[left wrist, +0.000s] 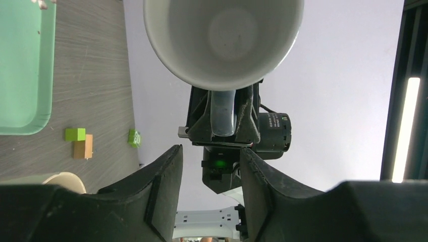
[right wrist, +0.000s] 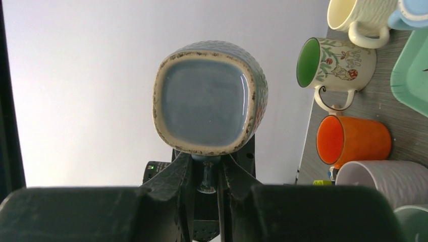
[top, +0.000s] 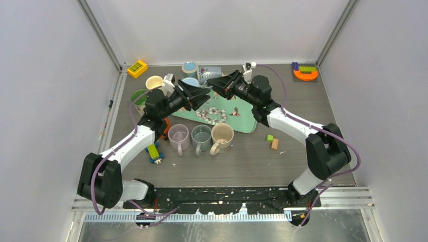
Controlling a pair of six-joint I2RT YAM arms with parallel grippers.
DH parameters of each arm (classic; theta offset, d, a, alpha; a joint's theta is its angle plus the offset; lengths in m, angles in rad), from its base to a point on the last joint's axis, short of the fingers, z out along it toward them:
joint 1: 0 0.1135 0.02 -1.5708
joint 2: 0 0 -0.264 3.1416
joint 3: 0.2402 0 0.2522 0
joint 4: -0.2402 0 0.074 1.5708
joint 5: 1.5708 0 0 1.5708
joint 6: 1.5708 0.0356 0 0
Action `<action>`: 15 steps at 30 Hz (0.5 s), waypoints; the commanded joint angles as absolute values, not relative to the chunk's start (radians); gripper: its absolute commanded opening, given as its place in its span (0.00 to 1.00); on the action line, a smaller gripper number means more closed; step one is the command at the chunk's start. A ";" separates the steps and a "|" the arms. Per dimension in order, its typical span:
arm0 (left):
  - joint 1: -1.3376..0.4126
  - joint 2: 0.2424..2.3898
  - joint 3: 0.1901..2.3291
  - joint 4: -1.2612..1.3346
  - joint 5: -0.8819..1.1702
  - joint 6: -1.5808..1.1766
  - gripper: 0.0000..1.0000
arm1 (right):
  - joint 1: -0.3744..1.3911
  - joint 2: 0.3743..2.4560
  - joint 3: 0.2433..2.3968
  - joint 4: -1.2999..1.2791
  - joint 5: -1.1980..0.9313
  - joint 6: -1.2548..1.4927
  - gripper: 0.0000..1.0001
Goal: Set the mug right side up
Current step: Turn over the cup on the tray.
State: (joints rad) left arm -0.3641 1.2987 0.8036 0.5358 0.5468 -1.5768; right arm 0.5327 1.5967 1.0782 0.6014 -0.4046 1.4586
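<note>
A blue-grey mug (right wrist: 209, 98) with a squarish base hangs on its side in the air above the far end of the table. Its base faces the right wrist camera, and its white inside (left wrist: 224, 38) faces the left wrist camera. My right gripper (right wrist: 206, 176) is shut on the mug's handle (left wrist: 222, 113). In the top view the mug (top: 211, 73) sits just beyond the right gripper (top: 213, 83). My left gripper (left wrist: 209, 191) faces the mug's mouth from the left, a little short of it. It is open, with nothing between its fingers (left wrist: 161, 191). From above, the left gripper (top: 203, 94) hangs over the tray.
A green tray (top: 245, 121) printed with blossoms and birds lies under the grippers. Lilac (top: 178, 135), grey (top: 201, 135) and tan (top: 222, 133) mugs stand in a row in front of it. Orange (right wrist: 353, 141), floral (right wrist: 335, 63) and cream (right wrist: 361, 15) mugs stand at left. Small blocks (top: 272, 141) lie to the right.
</note>
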 commanded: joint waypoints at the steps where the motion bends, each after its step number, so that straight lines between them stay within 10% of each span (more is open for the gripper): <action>1: -0.356 1.303 0.811 0.614 0.568 -1.596 0.45 | 0.537 1.538 1.086 0.767 -0.428 1.509 0.01; 15: -0.339 1.321 0.838 0.621 0.581 -1.597 0.41 | 0.546 1.517 1.059 0.762 -0.454 1.503 0.01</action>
State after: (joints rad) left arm -0.3481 1.3132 0.8036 0.5667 0.5545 -1.5940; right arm 0.5362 1.5917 1.0504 0.6506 -0.4343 1.4986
